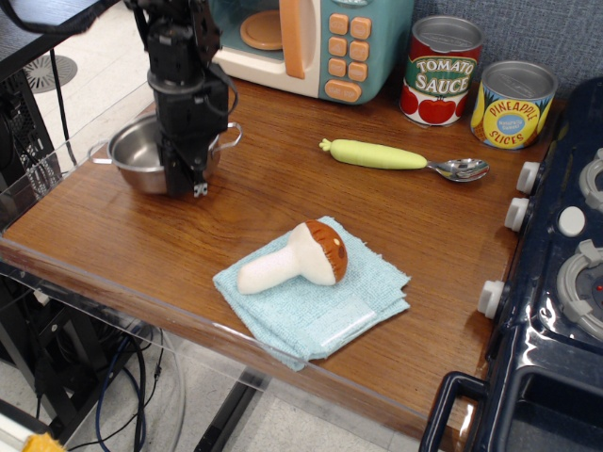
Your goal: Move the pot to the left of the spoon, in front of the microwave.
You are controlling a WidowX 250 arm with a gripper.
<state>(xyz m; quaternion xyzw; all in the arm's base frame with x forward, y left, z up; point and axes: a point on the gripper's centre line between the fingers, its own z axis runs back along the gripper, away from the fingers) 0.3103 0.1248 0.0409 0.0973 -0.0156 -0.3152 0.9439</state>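
The shiny steel pot (135, 153) with wire loop handles sits at the left end of the wooden counter, left of and in front of the microwave (369, 42). My gripper (187, 182) points straight down over the pot's near right rim and is shut on it. The arm hides the right part of the pot. The spoon (382, 154), with its yellow-green handle and metal bowl, lies to the right, in front of the microwave's button panel, well apart from the pot.
A toy mushroom (303, 256) lies on a light blue cloth (325, 313) near the front edge. A tomato sauce can (442, 72) and a pineapple can (511, 104) stand at the back right. A dark toy stove (565, 273) borders the right side.
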